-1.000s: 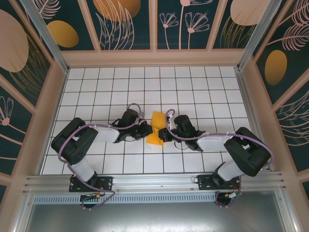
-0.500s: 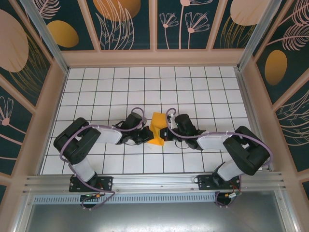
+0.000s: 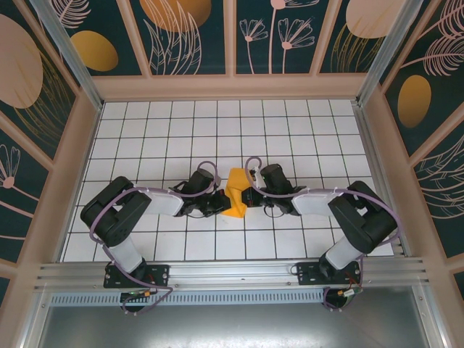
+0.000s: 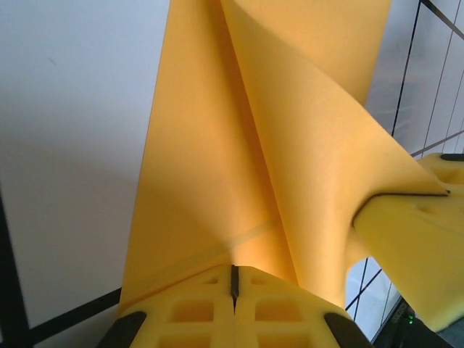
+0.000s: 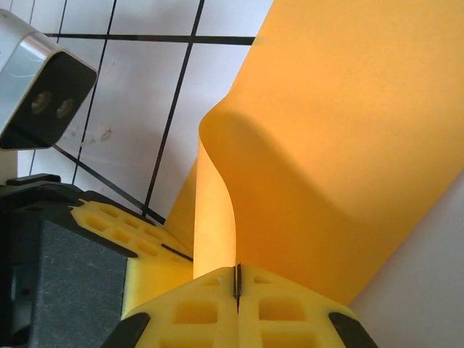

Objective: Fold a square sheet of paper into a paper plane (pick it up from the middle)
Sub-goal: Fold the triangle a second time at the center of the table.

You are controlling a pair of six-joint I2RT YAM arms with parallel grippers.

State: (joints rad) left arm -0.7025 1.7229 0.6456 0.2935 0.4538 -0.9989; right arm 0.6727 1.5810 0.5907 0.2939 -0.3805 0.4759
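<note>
The square sheet of paper (image 3: 235, 193) is orange-yellow, creased and buckled upward between my two grippers, mid-table. My left gripper (image 3: 221, 202) is shut on its left side. In the left wrist view the sheet (image 4: 217, 145) rises in a curled flap from the closed left gripper (image 4: 233, 279). My right gripper (image 3: 249, 194) is shut on the sheet's right edge. Seen from the right wrist, the sheet (image 5: 348, 138) bends sharply at the closed right gripper (image 5: 237, 281). The two grippers are very close, tips almost facing.
The white gridded table (image 3: 217, 130) is enclosed by a wooden frame and dark patterned wall panels (image 3: 275, 36). The right gripper's yellow fingers (image 4: 424, 254) crowd the left wrist view. The left wrist camera (image 5: 43, 87) sits close in the right wrist view.
Both grippers shifted a little and came down slightly. The sheet has bunched into a narrower, taller fold between them.
</note>
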